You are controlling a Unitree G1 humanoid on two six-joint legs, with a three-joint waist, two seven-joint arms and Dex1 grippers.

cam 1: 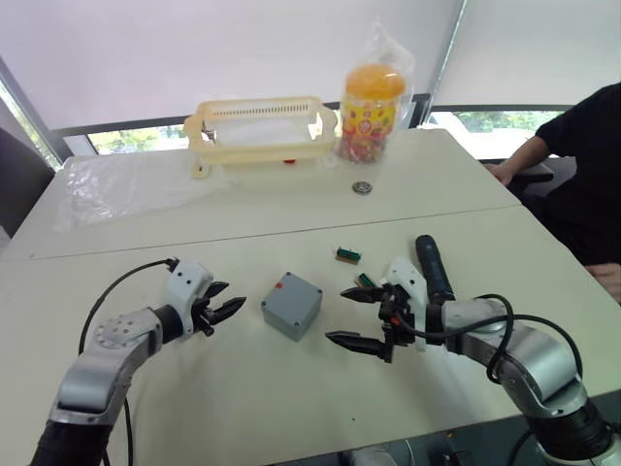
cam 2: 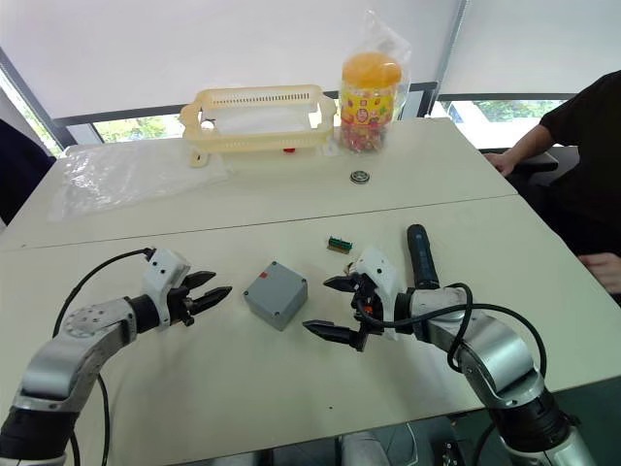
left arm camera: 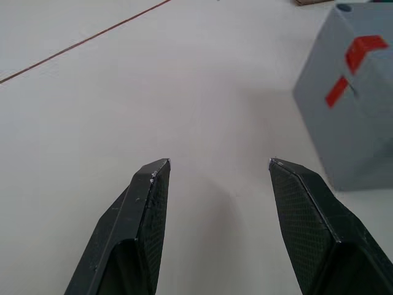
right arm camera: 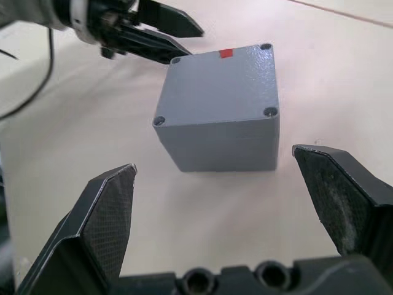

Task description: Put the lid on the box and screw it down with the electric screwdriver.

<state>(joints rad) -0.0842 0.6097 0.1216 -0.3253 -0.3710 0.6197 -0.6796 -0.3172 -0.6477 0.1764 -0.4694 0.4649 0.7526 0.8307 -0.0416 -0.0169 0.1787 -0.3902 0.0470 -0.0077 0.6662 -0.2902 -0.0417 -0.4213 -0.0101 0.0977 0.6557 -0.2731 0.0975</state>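
Box (cam 1: 291, 305) sits on the near part of the white table (cam 1: 291, 388), between the two grippers, turned so one corner faces the near edge. Its lid (right arm camera: 219, 84) is already on top, flush with the walls, and small round holes show at the corners in the right wrist view. A small red mark (right arm camera: 226, 53) crosses the seam on the far side, and the left wrist view shows red strips on the wall facing that arm.

The left gripper (cam 1: 221, 310) hangs just left of the box, its two black fingers spread and pointing toward it, with bare table between the tips. They hold nothing and do not touch the box.

The right gripper (cam 1: 351, 316) sits just right of the box, fingers spread wide, one tip nearer the far side and one nearer the near edge, with nothing between them. The box lies in front of this opening, apart from both tips.

The electric screwdriver (cam 1: 433, 269) lies on the table to the right, behind the right gripper, running near to far. Two small green-brown blocks (cam 1: 347, 255) lie just beyond the right gripper.

Farther back stand a cream basket (cam 1: 260, 131), an orange-lidded jar (cam 1: 372, 113) and a small round metal ring (cam 1: 362, 187). Clear plastic sheet (cam 1: 116, 184) lies far left. A person's dark sleeve (cam 1: 572, 131) rests at the right edge.
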